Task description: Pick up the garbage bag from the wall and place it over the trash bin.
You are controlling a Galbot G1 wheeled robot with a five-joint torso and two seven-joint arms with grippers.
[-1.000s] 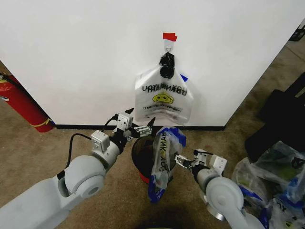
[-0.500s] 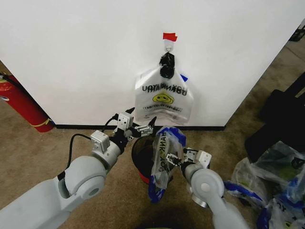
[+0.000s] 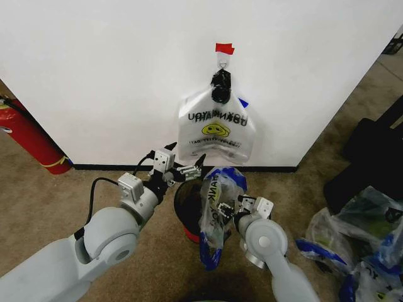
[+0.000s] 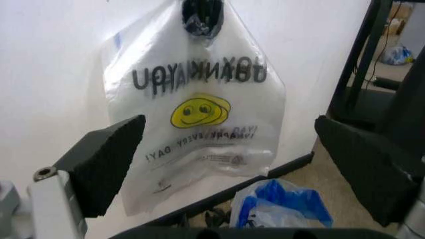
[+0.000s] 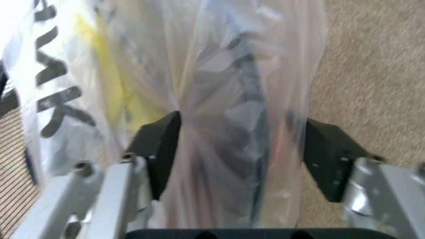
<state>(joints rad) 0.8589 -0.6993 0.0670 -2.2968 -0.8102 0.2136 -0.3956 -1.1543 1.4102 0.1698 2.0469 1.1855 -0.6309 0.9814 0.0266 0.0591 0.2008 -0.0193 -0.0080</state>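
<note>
**Bag hangs over the bin's edge**

The garbage bag [image 3: 216,217] droops at the trash bin [image 3: 189,207] rim, between the spread fingers of the right claw [image 3: 228,211], jaws not closed on it. The left claw [image 3: 187,171] hovers open above the bin, near the wall [image 3: 113,75].

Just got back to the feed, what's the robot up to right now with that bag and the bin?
The garbage bag is off the wall and hangs draped down the right side of the trash bin, not yet spread over it. The right gripper sits against the bag, which runs between its open fingers. The left gripper hovers open above the bin's far rim. A smiley-face bag hangs on the wall hook.
</note>
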